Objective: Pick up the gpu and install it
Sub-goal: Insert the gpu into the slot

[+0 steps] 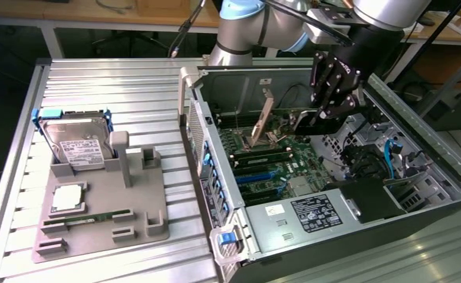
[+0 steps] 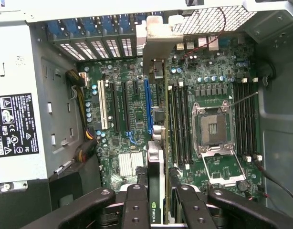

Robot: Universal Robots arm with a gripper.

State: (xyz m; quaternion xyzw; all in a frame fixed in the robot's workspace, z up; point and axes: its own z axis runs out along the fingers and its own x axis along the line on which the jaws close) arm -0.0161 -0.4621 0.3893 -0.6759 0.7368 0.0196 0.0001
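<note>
The tool (image 2: 156,202) is clenched on the gpu (image 2: 156,176), holding it edge-down inside the open computer case (image 1: 419,177). Pick-up is complete. The card hangs directly below the tool, over the motherboard (image 2: 137,119) slots; seating cannot be confirmed, so installation remains unfinished.

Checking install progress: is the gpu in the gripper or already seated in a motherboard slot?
In the gripper. The gpu stands on edge between the fingers above the motherboard; whether it touches a slot, cannot tell.
</note>
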